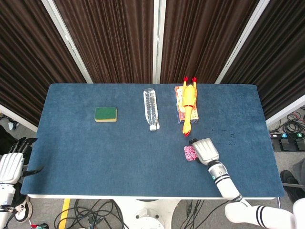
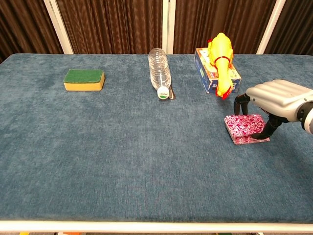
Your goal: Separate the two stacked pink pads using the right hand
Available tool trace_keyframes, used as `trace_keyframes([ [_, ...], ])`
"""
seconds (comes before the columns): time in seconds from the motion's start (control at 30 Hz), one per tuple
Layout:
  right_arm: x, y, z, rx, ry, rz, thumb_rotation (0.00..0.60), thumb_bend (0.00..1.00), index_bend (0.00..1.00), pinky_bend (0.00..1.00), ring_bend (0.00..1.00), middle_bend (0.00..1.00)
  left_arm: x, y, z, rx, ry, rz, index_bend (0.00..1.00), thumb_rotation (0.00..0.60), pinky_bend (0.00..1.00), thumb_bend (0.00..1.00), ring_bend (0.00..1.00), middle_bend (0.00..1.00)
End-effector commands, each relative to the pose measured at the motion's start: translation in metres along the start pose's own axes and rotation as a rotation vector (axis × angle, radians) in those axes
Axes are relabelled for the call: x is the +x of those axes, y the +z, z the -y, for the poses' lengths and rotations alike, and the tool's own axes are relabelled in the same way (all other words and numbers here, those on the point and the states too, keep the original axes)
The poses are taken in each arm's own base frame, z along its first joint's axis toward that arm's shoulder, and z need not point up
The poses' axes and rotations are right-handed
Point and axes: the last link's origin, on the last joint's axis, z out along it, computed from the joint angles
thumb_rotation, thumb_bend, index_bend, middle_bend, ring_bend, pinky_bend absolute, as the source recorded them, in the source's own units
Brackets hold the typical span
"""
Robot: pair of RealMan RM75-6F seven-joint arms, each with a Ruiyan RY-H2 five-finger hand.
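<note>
Two stacked pink patterned pads (image 1: 189,153) (image 2: 243,126) lie on the blue table (image 2: 146,161), near its right front. My right hand (image 1: 205,150) (image 2: 277,97) arches over them from the right. A dark finger (image 2: 238,104) stands at the far edge of the top pad and the thumb (image 2: 270,129) at its right edge, pinching it. The top pad sits skewed, and the edge of the lower pad (image 2: 253,140) shows beneath it. My left hand (image 1: 10,165) hangs off the table's front left corner, fingers apart and holding nothing.
A yellow rubber chicken (image 1: 188,106) (image 2: 221,61) lies on a small box (image 2: 205,73) just behind the pads. A clear bottle (image 1: 150,108) (image 2: 160,73) lies at the centre back. A green and yellow sponge (image 1: 105,114) (image 2: 84,79) sits at the back left.
</note>
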Motion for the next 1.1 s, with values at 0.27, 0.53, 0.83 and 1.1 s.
trace_keyframes([
  [0.27,0.011,0.006,0.041,0.076,0.007,-0.019,0.6,0.12,0.41,0.94,0.84,0.41,0.001,0.0,0.0,-0.001,-0.002,-0.004,0.16,0.6,0.18,0.03,0.08,0.15],
  [0.53,0.01,0.019,0.083,0.129,0.018,-0.016,0.6,0.12,0.42,0.94,0.84,0.41,0.004,-0.002,0.005,0.01,-0.008,-0.01,0.16,0.6,0.18,0.03,0.08,0.15],
  [0.83,0.016,0.029,0.114,0.164,0.032,-0.036,0.6,0.12,0.42,0.94,0.84,0.41,0.004,-0.003,0.008,0.016,-0.013,-0.011,0.16,0.6,0.18,0.03,0.08,0.15],
  [1.1,0.011,0.031,0.121,0.169,0.003,-0.01,0.6,0.1,0.41,0.94,0.84,0.4,0.004,-0.004,0.011,0.022,-0.015,-0.013,0.16,0.6,0.18,0.03,0.08,0.15],
])
